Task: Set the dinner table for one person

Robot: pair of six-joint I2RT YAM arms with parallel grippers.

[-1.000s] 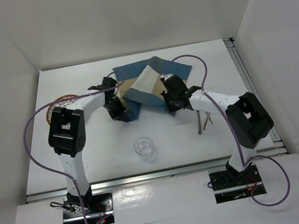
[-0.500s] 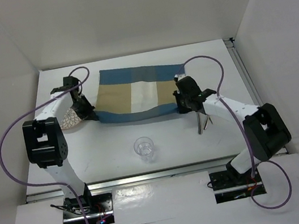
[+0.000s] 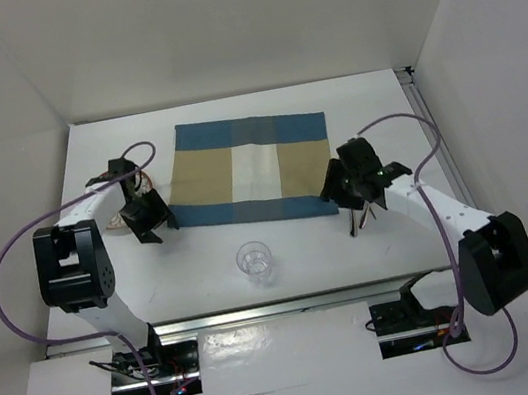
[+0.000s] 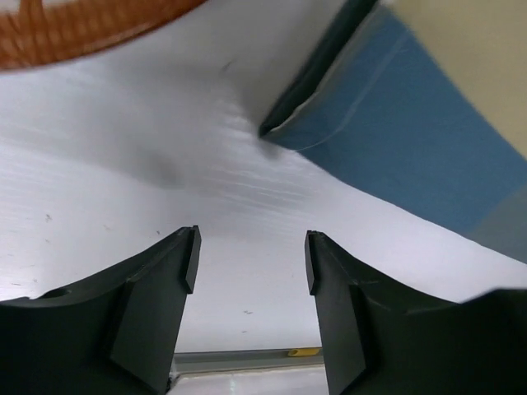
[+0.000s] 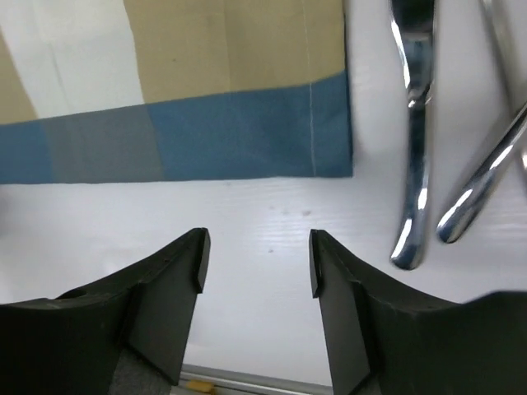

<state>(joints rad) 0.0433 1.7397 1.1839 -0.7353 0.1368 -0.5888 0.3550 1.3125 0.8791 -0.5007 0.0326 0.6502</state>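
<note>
The blue-and-tan striped placemat (image 3: 250, 171) lies spread flat at the back middle of the white dinner table (image 3: 203, 258). My left gripper (image 3: 154, 226) hangs open just off the mat's near left corner (image 4: 412, 140), with bare table between its fingers (image 4: 251, 247). Open as well, my right gripper (image 3: 336, 190) sits off the near right corner (image 5: 206, 99) and holds nothing (image 5: 255, 247). Neither gripper touches the cloth.
A clear glass (image 3: 255, 263) stands near the front middle. Silver cutlery (image 3: 359, 217) lies right of the mat, close beside the right gripper (image 5: 416, 123). An orange-patterned plate rim (image 4: 82, 25) shows at the left, largely under the left arm in the top view.
Both grippers pulled the folded mat out flat, then opened and let go of its near corners. Both have since drawn back a little toward the front edge.
</note>
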